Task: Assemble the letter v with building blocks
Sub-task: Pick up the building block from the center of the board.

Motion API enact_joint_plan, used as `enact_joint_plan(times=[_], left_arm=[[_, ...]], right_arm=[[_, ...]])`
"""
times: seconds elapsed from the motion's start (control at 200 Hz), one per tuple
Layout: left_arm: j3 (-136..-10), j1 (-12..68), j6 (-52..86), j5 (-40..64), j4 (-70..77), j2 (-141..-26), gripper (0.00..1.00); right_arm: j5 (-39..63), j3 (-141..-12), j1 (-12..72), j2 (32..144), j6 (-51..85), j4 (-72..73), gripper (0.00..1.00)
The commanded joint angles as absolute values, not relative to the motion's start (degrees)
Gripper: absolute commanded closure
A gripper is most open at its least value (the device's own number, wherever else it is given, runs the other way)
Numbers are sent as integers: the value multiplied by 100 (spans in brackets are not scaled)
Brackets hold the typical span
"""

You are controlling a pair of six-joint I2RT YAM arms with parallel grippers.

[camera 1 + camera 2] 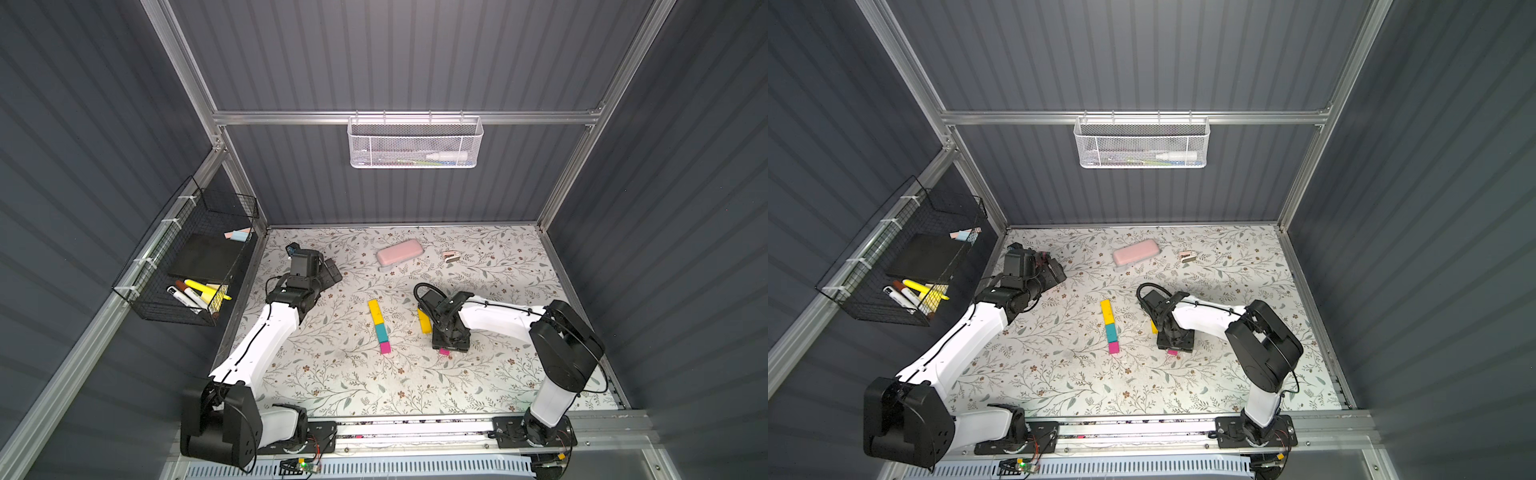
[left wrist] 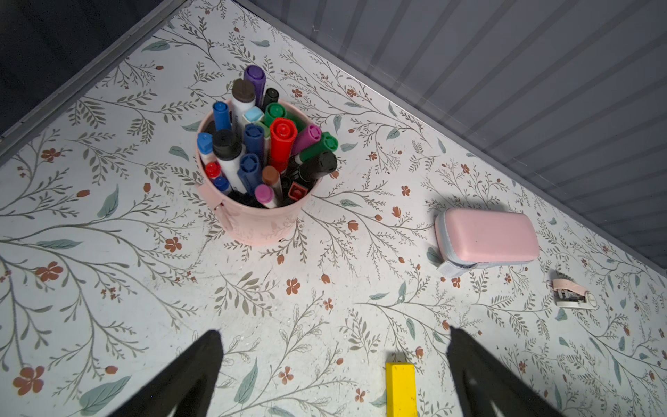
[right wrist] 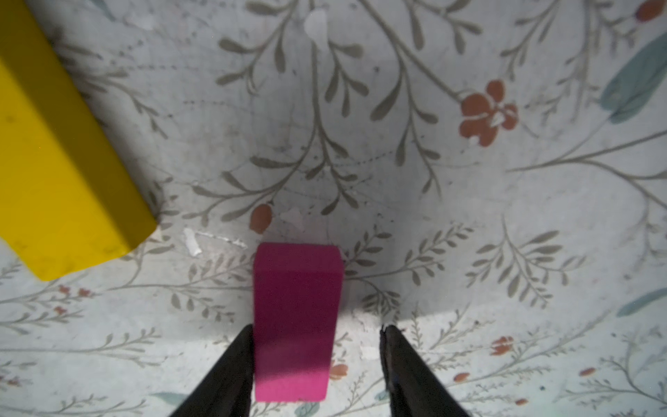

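right gripper [image 3: 317, 328]: jaws apart around magenta block [image 3: 296, 307], one finger touching, other clear | left gripper [image 2: 334, 334]: wide apart | risk: an off-centre squeeze may shove or twist the block

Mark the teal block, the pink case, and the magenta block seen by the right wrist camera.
teal block [image 1: 380, 332]: a top view, middle of its top face.
pink case [image 1: 400, 251]: a top view, middle of its top surface.
magenta block [image 3: 296, 314]: right wrist view, middle of its top face.
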State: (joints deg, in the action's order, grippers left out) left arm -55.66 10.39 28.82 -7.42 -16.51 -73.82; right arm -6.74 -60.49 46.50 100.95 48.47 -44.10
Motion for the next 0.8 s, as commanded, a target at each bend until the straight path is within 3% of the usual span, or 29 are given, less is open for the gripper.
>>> enact_joint_plan(times=[0.0, 0.42, 0.63, 0.795], left_arm=[[-5558, 1011, 2821, -723, -1640, -7244, 1], [-5563, 1011, 2813, -747, -1658, -7233, 1], [-5560, 1011, 2809, -747, -1654, -7242, 1], [-5572, 1011, 2808, -699, -1651, -7268, 0]], right_arm=[[-865, -5839, 4685, 10090, 5141, -4311, 47], [-1077, -5967, 4729, 10237, 5017, -4289, 64], [-1146, -6111, 4778, 10226, 4925, -4357, 84], [-1240, -6487, 4928, 10096, 5056, -4756, 88]])
